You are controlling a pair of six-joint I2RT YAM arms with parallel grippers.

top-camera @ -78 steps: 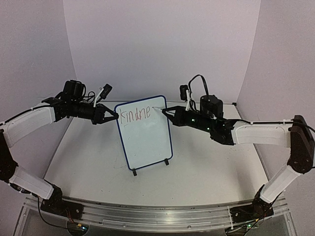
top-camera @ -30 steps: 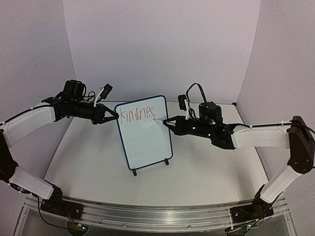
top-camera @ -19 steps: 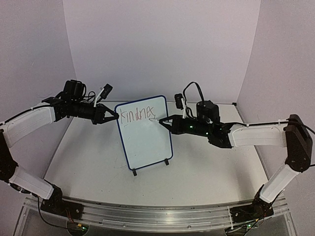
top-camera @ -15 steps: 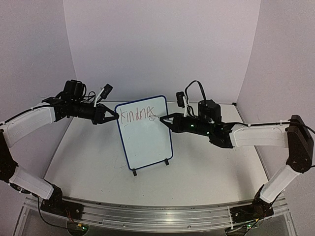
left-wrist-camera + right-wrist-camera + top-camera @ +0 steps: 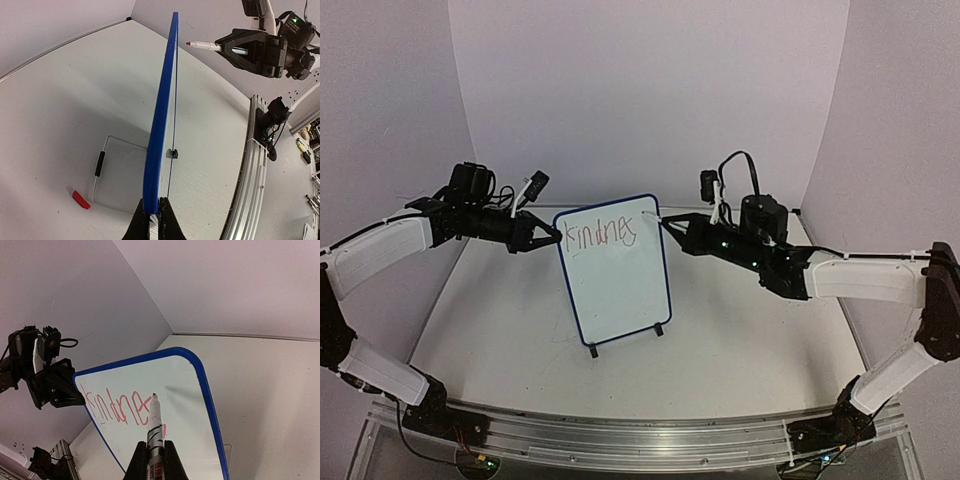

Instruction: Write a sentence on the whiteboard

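Clearly, the right tool [image 5: 672, 228] was clamped on a red marker [image 5: 154, 422]. The marker's tip pointed left at the whiteboard [image 5: 618, 290] and looked just off its face near the upper right edge. The left tool [image 5: 548, 237] was pinched shut on the board's left edge, steadying it. The board stood upright on the worktop [image 5: 750, 330], long axis vertical. The sentence [image 5: 601, 235] filled only the top line, nearly reaching the right edge. Bare white lay below, so the next word likely needed the marker lower and further left.
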